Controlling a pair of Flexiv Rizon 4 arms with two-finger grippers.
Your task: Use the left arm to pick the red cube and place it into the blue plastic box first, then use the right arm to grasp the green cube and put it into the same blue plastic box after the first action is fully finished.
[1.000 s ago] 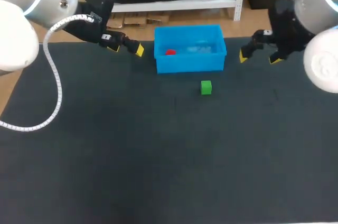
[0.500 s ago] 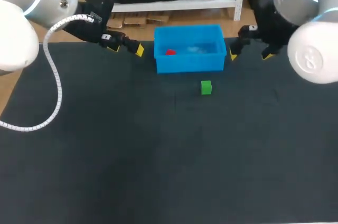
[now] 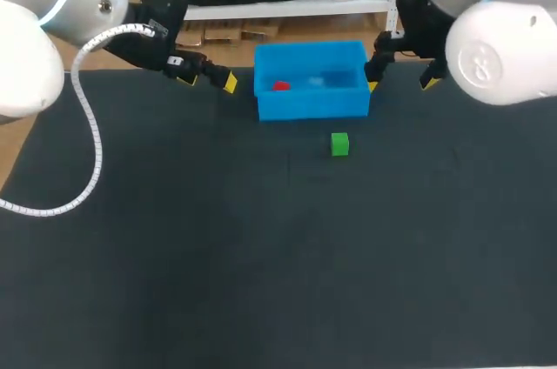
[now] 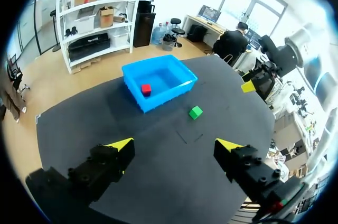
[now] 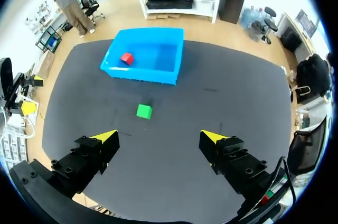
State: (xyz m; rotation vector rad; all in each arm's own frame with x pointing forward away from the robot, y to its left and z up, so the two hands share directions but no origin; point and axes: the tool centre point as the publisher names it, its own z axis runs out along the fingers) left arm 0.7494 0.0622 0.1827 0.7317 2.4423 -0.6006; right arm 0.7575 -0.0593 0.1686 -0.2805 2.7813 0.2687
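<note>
The red cube (image 3: 280, 85) lies inside the blue plastic box (image 3: 300, 103) at its left end, also seen as the red cube (image 4: 146, 90) in the box (image 4: 174, 89) and the red cube (image 5: 126, 58) in the box (image 5: 161, 76). The green cube (image 3: 339, 144) rests on the dark mat just in front of the box; it shows ahead of both grippers as the green cube (image 4: 196, 112) and the green cube (image 5: 143, 111). My left gripper (image 3: 207, 77) hangs open left of the box, empty. My right gripper (image 3: 400, 75) stands open by the box's right end, empty.
The dark mat (image 3: 261, 247) covers the table, with nothing on it but the box and the green cube. A white cable (image 3: 87, 151) loops down from my left arm over the mat's left side.
My right arm has swung leftward, bringing its open gripper from the right of the box up to the box's right end. The left arm and both cubes have stayed put.
</note>
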